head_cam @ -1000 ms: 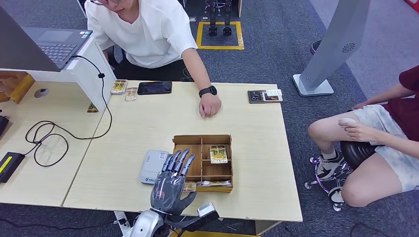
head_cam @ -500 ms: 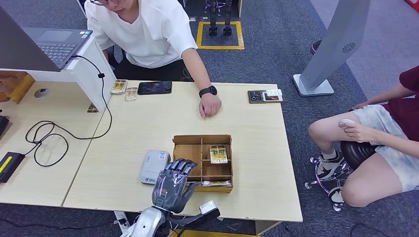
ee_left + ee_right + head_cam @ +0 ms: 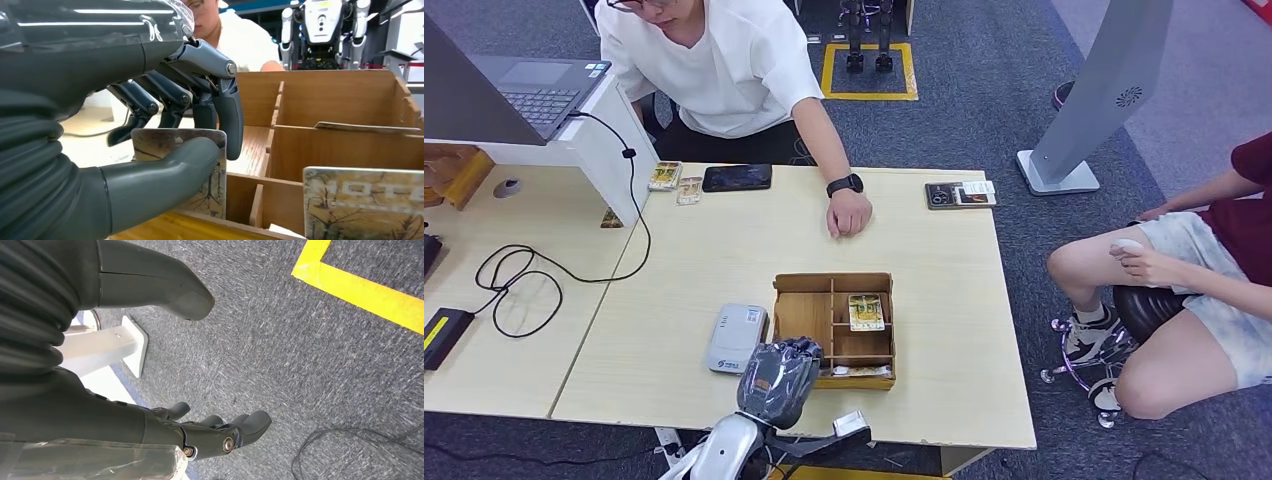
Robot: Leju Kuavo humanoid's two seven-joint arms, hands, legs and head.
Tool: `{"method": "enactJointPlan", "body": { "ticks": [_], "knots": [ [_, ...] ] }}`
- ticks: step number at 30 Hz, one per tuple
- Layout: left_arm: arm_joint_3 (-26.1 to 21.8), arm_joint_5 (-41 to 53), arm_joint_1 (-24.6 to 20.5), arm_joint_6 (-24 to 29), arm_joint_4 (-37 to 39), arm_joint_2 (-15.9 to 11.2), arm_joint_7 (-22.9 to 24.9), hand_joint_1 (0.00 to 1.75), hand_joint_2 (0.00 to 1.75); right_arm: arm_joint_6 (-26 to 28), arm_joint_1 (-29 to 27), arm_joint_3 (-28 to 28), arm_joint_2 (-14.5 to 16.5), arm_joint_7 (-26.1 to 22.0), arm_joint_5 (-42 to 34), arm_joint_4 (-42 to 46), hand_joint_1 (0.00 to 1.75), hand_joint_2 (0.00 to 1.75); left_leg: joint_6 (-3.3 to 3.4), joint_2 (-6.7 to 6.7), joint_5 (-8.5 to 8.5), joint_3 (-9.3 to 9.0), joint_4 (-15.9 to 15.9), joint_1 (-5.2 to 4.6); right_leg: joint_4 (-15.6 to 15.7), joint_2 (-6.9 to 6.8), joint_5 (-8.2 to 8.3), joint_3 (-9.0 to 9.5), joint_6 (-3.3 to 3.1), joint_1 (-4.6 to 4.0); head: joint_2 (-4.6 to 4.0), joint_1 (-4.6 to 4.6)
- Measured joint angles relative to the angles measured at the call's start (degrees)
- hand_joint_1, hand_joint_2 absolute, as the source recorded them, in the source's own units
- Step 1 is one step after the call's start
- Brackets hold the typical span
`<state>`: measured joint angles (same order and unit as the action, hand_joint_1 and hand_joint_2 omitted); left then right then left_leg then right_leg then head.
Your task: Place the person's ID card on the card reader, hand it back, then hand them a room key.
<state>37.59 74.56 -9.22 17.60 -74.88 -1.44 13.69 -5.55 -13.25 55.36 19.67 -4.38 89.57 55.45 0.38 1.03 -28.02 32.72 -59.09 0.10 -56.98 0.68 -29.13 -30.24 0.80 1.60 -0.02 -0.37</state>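
A wooden compartment box (image 3: 834, 284) stands near the table's front edge, with a white card reader (image 3: 734, 338) just left of it. My left hand (image 3: 779, 378) is curled over the box's front left corner. In the left wrist view the left hand (image 3: 90, 60) pinches an upright room key card (image 3: 212, 192) between thumb (image 3: 150, 172) and fingers inside the box (image 3: 340, 95). Another key card (image 3: 865, 311) lies in a back compartment. The person's fist (image 3: 849, 213) rests on the table beyond the box. My right hand (image 3: 210, 437) hangs over the carpet, holding nothing.
A phone (image 3: 737, 177) and two small cards (image 3: 674, 182) lie at the table's far left edge, another phone with a card on it at the far right. A laptop (image 3: 534, 95) and looped cable (image 3: 519, 290) sit to the left. A second person (image 3: 1184, 270) sits to the right.
My left hand's fingers went from spread above the box to curled down and closed at its front left corner. The person's fist stayed put.
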Motion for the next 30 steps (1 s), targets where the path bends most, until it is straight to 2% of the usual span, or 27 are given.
{"method": "enactJointPlan", "body": {
  "ticks": [5,20,30],
  "knots": [
    [0.3,-0.7,-0.4,-0.5,0.0,0.0,-0.4,1.75,1.75,0.1,0.4,0.3,0.0,-0.3,0.1,-0.2,0.00,1.75,0.00,0.00,0.00,-0.01,0.0,0.00,0.0,0.00,0.00,0.01,0.00,0.00,0.00,0.00],
    [0.4,-1.7,-0.7,4.7,0.2,-0.6,-1.1,1.75,1.75,0.5,1.1,0.7,-0.2,-0.5,0.1,-0.8,0.00,1.75,0.00,0.00,0.00,0.00,0.0,0.00,0.0,0.00,0.00,-0.01,0.00,0.00,0.00,0.00],
    [-0.8,-4.6,-2.7,14.9,-4.2,-0.4,-3.9,1.75,1.75,1.3,1.1,0.7,-0.2,-0.7,0.1,-1.2,0.00,1.75,0.00,0.02,0.01,0.00,0.0,0.00,0.0,-0.01,0.01,0.01,0.00,0.00,0.00,0.00]
  ]
}}
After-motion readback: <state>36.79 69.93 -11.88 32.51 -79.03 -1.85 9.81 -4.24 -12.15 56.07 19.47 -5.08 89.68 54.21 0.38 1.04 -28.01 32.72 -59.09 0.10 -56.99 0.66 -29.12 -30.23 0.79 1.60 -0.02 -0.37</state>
